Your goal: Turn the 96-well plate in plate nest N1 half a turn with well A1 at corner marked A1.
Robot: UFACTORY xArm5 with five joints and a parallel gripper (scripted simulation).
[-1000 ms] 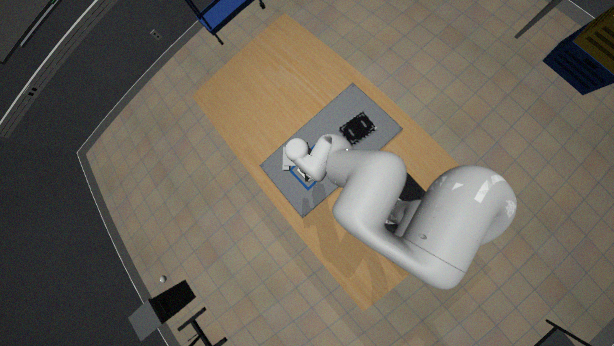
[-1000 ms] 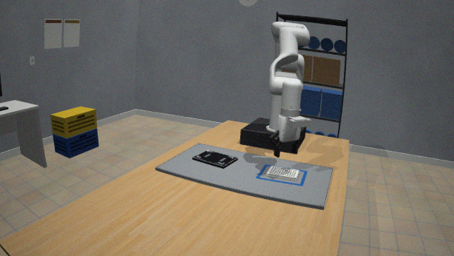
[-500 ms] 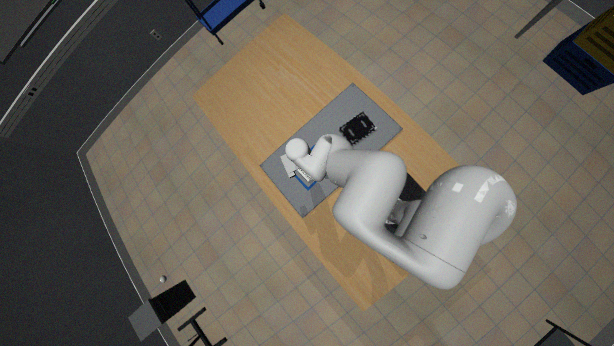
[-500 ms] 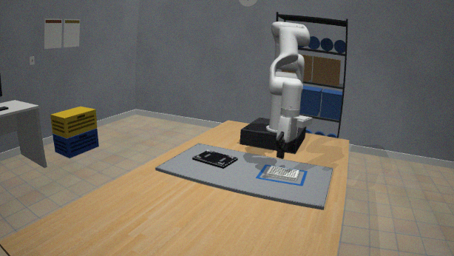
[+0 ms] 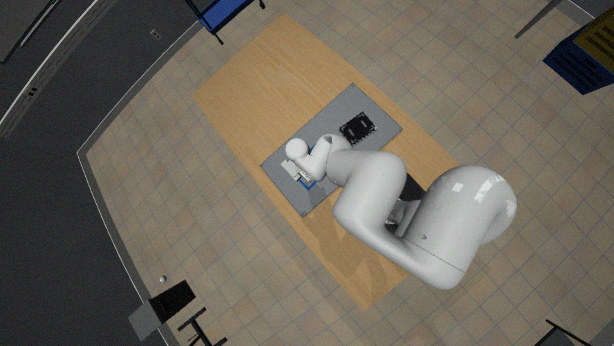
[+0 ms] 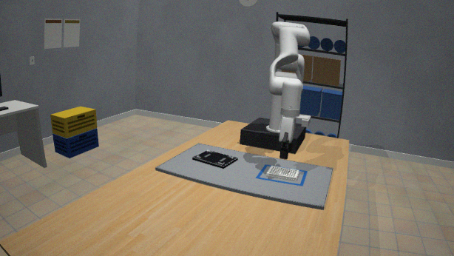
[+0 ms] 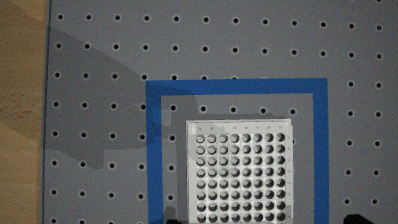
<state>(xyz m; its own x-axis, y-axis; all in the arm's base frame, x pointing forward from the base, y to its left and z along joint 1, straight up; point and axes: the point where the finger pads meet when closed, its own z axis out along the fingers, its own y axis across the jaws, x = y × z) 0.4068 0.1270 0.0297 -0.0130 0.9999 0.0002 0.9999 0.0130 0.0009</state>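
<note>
The white 96-well plate [image 7: 239, 172] lies flat inside a blue-bordered rectangle [image 7: 235, 86] on the grey perforated mat [image 7: 100, 50]. In the exterior view the plate [image 6: 283, 172] is at the right part of the mat, in front of the arm. My gripper [image 6: 284, 152] hangs above the plate, well clear of it. It is open and empty. In the wrist view only its two dark fingertips show at the bottom edge [image 7: 264, 220], one to each side of the plate. In the overhead view the wrist hides most of the plate [image 5: 305, 176].
A black flat fixture [image 6: 214, 159] sits on the left part of the mat, also seen from above [image 5: 358, 128]. The arm's black base [image 6: 271, 137] stands at the table's back. A shelf [image 6: 325, 74], stacked crates [image 6: 75, 131] and a white desk [image 6: 18, 122] stand off the table.
</note>
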